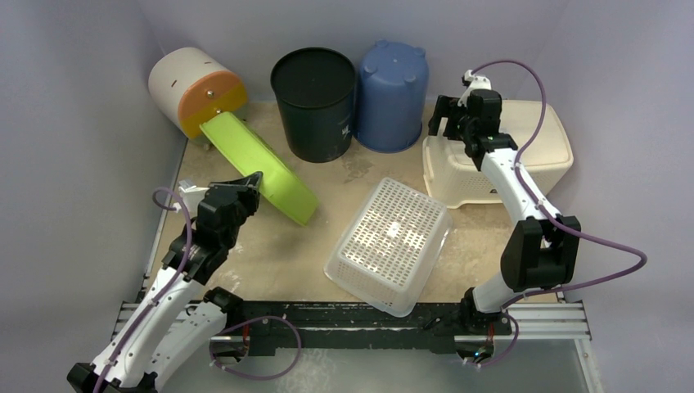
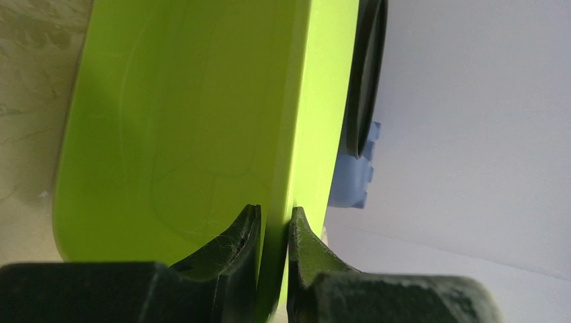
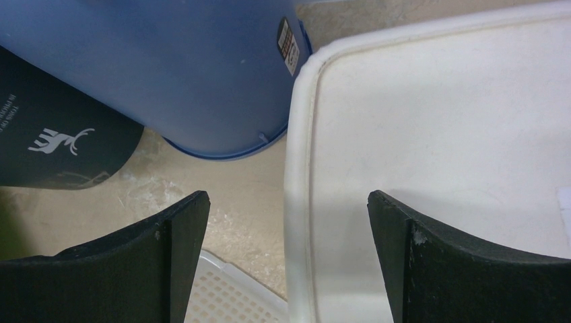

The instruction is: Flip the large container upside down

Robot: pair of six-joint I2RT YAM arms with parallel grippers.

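Currently, glossy lime-green container (image 1: 263, 166) tilted on edge, left hand (image 1: 253, 182) pinching rim

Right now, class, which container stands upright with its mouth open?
The black bin; the blue bucket beside it is bottom-up, and the white basket lies inverted too.

Showing on the black bin (image 3: 40, 108) a white stag emblem (image 3: 60, 140), with faint lines of small print (image 3: 75, 177) just above the stag, too small for reading. Carrying on the blue bucket (image 3: 155, 67), just right of the black bin, a small sticker (image 3: 289, 44) with coloured marks, blurring past legibility. Giving no readable word or number anywhere.
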